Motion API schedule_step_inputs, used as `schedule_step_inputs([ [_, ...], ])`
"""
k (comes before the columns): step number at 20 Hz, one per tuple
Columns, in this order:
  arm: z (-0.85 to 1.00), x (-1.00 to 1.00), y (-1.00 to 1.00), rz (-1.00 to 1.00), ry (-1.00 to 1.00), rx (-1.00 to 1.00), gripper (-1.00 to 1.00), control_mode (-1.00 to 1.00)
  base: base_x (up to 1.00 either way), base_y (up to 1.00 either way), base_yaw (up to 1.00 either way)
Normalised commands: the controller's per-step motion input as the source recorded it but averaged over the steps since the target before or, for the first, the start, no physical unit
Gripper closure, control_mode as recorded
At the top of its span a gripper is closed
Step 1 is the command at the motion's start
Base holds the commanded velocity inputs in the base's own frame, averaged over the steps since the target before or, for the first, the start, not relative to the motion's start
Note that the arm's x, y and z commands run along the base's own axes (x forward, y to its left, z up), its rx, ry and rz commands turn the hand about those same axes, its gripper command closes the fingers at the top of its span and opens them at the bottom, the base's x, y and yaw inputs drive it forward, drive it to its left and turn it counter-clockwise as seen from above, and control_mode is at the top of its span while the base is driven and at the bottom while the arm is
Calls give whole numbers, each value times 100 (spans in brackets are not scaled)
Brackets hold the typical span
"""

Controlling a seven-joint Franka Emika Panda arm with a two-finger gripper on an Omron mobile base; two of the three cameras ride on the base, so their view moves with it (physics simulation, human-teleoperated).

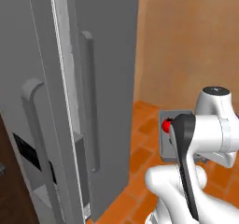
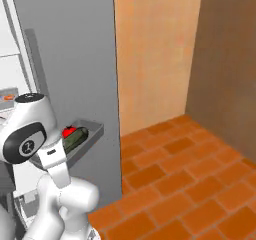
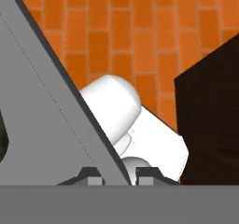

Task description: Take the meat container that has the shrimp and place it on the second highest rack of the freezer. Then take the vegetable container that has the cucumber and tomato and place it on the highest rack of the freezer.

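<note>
The gripper [image 3: 115, 175] stands nearly closed, its two small dark fingertips [image 3: 92, 176] pinching the thin grey rim of the shallow grey rectangular vegetable container [image 3: 56, 101]; the rim rises between them and runs away up and to the left in the hand view. Just left of the gripper in that view, a sliver of the short dark-green cylindrical cucumber [image 3: 2, 139] lies inside the tray.

In the right base view the same vegetable container [image 2: 89, 135] is held up in the air, tilted a little, with the cucumber [image 2: 75, 138] lying along it and the small glossy red tomato [image 2: 68, 131] touching the cucumber's far side. In the left base view the tray [image 1: 166, 143] and the tomato [image 1: 166, 125] peek out from behind the white arm.

The tall grey-silver freezer [image 1: 107, 78] stands beyond the held tray, its door ajar with long vertical grey bar handles [image 1: 88, 101] facing the camera. Its white shelved interior [image 2: 10, 69] is partly seen, and on one rack sits a small grey tray with an orange-pink lump, the meat container [image 2: 8, 98]. Below the gripper lies an orange brick-tiled floor [image 3: 140, 27].
</note>
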Motion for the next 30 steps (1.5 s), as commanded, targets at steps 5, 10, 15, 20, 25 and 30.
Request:
schedule_step_inputs([
  [5, 0, 0, 0, 0, 0, 0, 100, 100, 5, -3, 100],
  [10, 0, 0, 0, 0, 0, 0, 100, 100, 4, -19, 86],
  [15, 0, 0, 0, 0, 0, 0, 100, 100, 1, -31, 31],
  [20, 0, 0, 0, 0, 0, 0, 100, 100, 8, -31, 20],
  [25, 0, 0, 0, 0, 0, 0, 100, 100, -9, -76, 21],
  [30, 0, 0, 0, 0, 0, 0, 100, 100, 1, -36, 23],
])
